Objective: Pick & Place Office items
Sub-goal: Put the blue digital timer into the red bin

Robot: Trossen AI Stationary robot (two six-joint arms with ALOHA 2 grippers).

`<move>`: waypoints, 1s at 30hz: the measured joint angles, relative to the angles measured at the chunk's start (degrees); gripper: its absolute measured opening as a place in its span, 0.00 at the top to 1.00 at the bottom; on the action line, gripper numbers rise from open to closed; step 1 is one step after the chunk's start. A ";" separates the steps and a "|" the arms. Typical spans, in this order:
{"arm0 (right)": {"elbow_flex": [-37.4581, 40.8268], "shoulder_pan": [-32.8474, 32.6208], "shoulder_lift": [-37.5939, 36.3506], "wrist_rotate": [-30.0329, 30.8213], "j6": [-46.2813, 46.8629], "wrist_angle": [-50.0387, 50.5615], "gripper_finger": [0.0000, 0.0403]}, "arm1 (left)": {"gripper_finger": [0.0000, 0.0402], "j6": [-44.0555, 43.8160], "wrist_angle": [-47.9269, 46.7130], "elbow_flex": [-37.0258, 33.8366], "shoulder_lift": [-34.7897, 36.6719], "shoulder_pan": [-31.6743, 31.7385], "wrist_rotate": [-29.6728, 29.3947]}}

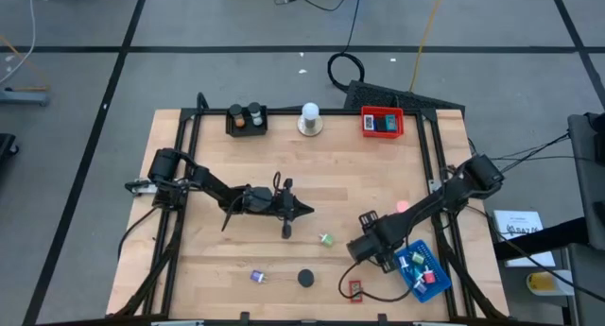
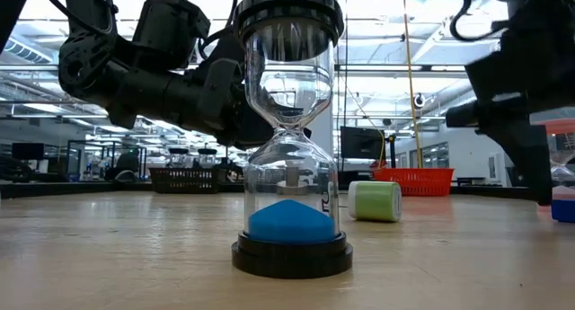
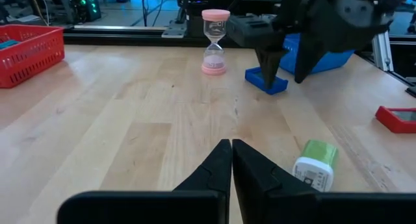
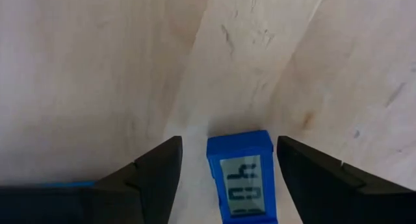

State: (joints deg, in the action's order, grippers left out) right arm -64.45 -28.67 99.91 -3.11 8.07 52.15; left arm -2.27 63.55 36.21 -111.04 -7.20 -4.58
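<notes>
Two fingers of my right pincer (image 4: 224,160) stood wide, straddling the blue timer (image 4: 242,174); I judged centring, then closing squarely, best.

- The blue timer (image 4: 240,175) lying on the surface between the right hand's (image 4: 229,178) spread fingers has a grey display with dark digits; seen from this side they look like "40", but the reading is uncertain.
- The green cylinder (image 3: 314,164) has a white end label with small dark print, too small to read.
- The blue-sand hourglass (image 2: 289,139) has faint marks on its glass, not legible.
</notes>
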 joint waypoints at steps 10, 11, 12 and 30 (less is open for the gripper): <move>0.00 0.21 2.39 0.09 -0.90 1.32 0.51 | 0.95 -0.67 -0.02 -0.02 0.00 0.00 -0.02; 0.00 0.39 2.39 0.07 -0.59 1.32 0.54 | 0.95 -0.88 -0.02 -0.02 0.00 0.00 -0.02; 0.00 0.50 2.39 0.02 -0.18 1.32 0.57 | 0.95 -0.93 -0.02 -0.02 0.00 0.00 -0.02; 6.54 12.17 -18.27 18.10 -3.97 -26.76 0.63 | 0.95 -4.77 21.05 -15.18 9.17 1.13 -4.41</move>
State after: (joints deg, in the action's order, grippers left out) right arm -57.90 -16.49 81.65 14.99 4.11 25.39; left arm -7.04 84.60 21.02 -101.87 -6.08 -9.00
